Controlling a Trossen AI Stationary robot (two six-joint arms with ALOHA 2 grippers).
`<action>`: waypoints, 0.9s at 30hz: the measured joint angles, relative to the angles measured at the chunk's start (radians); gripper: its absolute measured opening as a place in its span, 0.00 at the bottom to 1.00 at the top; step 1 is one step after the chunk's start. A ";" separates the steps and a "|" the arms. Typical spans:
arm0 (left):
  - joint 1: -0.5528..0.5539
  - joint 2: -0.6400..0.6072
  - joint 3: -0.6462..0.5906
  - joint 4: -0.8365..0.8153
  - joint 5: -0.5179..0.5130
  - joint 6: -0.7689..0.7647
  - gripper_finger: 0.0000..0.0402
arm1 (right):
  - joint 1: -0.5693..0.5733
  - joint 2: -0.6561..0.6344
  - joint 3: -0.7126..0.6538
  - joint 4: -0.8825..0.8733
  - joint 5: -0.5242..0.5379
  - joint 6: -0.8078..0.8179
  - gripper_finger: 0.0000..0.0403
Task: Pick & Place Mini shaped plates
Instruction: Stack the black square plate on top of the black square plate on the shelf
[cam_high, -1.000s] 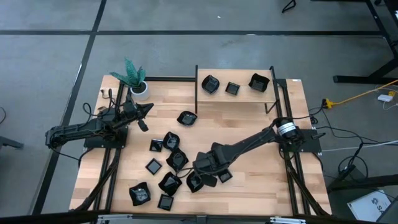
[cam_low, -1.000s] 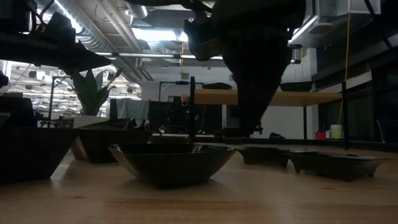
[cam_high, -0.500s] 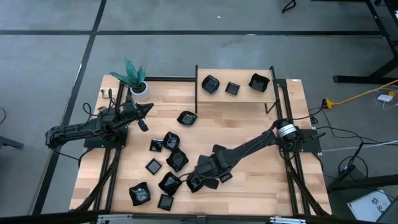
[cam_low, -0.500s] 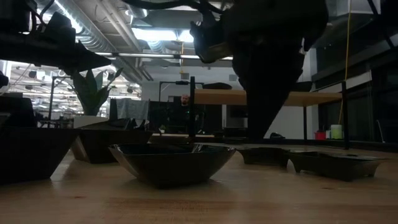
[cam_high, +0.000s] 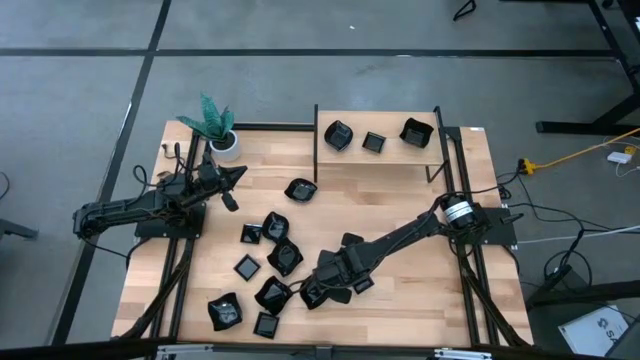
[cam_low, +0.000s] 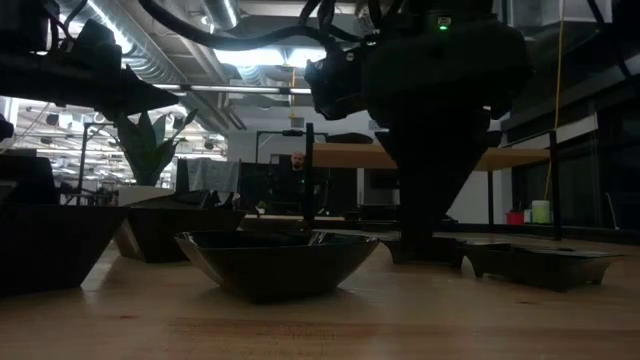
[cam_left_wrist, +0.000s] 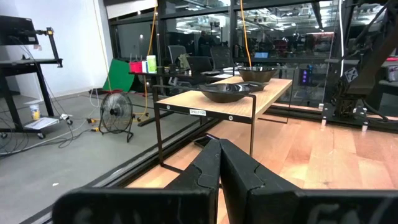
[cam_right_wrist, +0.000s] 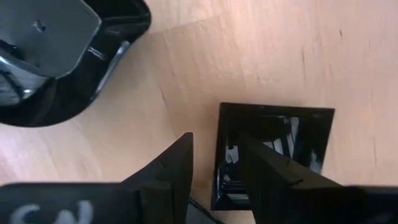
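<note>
My right gripper (cam_right_wrist: 214, 165) straddles the square plate's (cam_right_wrist: 280, 146) near rim, fingers parted, not yet clenched; my left gripper (cam_left_wrist: 219, 163) is clenched, empty.

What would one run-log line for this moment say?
right gripper: fingers open astride rim of square plate, low on table | left gripper: shut, waiting by plant pot | shelf: three plates
</note>
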 joint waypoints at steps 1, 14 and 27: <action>0.000 0.000 0.000 0.000 0.000 0.000 0.01 | 0.000 0.000 0.000 0.000 0.000 0.000 0.29; 0.000 0.000 0.000 0.000 0.000 0.000 0.01 | 0.000 0.000 0.000 -0.024 0.018 0.004 0.13; 0.000 0.000 0.000 0.000 0.000 0.000 0.01 | 0.000 -0.009 0.000 -0.082 0.012 0.000 0.01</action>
